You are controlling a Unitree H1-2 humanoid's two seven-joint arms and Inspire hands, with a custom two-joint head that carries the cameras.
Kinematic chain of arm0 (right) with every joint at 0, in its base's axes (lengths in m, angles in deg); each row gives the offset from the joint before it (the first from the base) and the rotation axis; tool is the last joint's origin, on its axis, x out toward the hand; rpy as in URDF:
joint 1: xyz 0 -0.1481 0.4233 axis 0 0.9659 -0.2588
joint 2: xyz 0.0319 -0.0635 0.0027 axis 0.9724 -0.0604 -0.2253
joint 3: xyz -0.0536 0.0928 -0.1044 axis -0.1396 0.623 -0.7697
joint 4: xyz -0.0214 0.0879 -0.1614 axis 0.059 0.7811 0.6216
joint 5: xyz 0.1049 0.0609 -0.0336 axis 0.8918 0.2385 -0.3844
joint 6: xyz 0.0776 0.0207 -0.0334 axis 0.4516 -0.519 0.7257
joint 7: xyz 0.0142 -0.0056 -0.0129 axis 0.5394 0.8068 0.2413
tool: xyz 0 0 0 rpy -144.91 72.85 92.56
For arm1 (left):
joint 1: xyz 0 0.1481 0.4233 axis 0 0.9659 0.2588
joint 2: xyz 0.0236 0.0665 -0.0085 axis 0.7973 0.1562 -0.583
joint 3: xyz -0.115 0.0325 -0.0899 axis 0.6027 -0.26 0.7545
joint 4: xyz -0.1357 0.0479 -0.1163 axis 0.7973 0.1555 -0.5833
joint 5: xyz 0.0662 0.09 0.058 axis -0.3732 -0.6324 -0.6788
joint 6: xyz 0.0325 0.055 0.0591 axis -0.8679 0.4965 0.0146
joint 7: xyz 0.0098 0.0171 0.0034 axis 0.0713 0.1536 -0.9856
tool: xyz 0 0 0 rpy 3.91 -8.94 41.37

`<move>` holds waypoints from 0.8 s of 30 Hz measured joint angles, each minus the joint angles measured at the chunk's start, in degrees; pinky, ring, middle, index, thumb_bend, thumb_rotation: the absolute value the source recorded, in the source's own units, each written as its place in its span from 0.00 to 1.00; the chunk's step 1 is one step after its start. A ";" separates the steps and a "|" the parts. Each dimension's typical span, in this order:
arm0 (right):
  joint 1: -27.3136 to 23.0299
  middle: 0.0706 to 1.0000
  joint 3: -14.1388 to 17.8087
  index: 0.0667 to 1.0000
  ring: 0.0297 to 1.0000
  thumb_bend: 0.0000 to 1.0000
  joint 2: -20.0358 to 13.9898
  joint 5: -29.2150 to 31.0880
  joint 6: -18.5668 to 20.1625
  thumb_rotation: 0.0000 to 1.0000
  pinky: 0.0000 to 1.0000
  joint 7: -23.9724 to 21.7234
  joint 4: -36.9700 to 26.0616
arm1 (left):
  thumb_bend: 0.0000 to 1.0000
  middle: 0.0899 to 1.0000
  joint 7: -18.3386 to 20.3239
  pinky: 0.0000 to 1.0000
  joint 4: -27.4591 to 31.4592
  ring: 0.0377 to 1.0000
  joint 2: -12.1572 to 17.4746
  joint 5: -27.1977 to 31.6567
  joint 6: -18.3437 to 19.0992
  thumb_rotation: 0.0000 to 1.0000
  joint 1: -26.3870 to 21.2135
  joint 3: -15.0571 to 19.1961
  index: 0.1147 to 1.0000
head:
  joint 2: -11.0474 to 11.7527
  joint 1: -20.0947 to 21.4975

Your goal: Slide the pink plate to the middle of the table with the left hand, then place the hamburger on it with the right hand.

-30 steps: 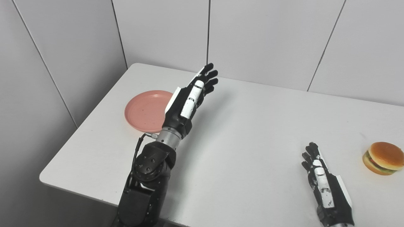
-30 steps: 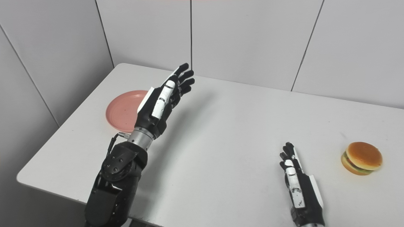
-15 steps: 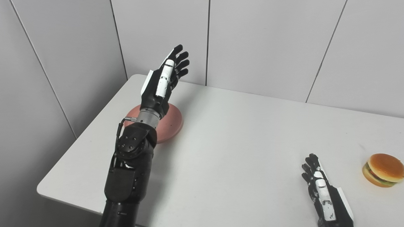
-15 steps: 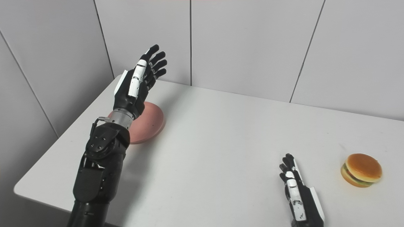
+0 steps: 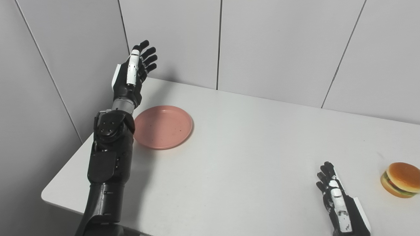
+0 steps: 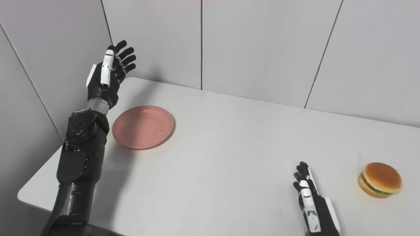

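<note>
The left hand (image 5: 131,73) is raised above the tabletop's (image 5: 249,154) far left corner, fingers spread and holding nothing. The pink plate (image 5: 163,127) lies flat just below and to the right of it, apart from the hand. The right hand (image 5: 339,205) rests low at the near edge, fingers extended, apparently empty though partly cut off. The hamburger (image 5: 399,179) sits to its right, untouched.
</note>
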State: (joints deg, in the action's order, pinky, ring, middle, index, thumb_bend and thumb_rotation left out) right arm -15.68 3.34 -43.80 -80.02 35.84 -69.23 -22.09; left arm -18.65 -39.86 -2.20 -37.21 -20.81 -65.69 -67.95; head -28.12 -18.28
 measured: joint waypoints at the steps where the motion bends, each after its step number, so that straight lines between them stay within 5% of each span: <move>1: 0.00 1.00 0.00 1.00 1.00 0.16 0.00 -0.06 0.00 1.00 1.00 0.01 0.00 | 0.34 0.85 0.00 0.85 -0.26 0.85 0.15 0.42 0.00 1.00 0.00 0.10 0.84 | 0.00 0.00; 12: -0.01 1.00 0.01 1.00 0.99 0.17 0.01 0.13 0.00 1.00 1.00 0.01 0.00 | 0.33 0.86 -1.02 0.88 -6.14 0.87 3.34 1.82 -0.26 1.00 0.03 2.65 0.83 | -0.35 -0.17; 24: -0.02 1.00 0.01 1.00 0.99 0.17 0.00 0.32 0.00 1.00 1.00 0.01 -0.02 | 0.36 0.86 -1.26 0.89 -14.44 0.87 4.77 1.90 -4.47 1.00 0.24 3.55 0.84 | -0.88 -0.09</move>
State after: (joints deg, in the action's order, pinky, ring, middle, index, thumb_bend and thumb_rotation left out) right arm -15.70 3.36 -43.80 -79.69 35.84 -69.23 -22.11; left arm -19.90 -54.29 2.57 -35.32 -25.28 -65.45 -64.40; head -29.00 -18.37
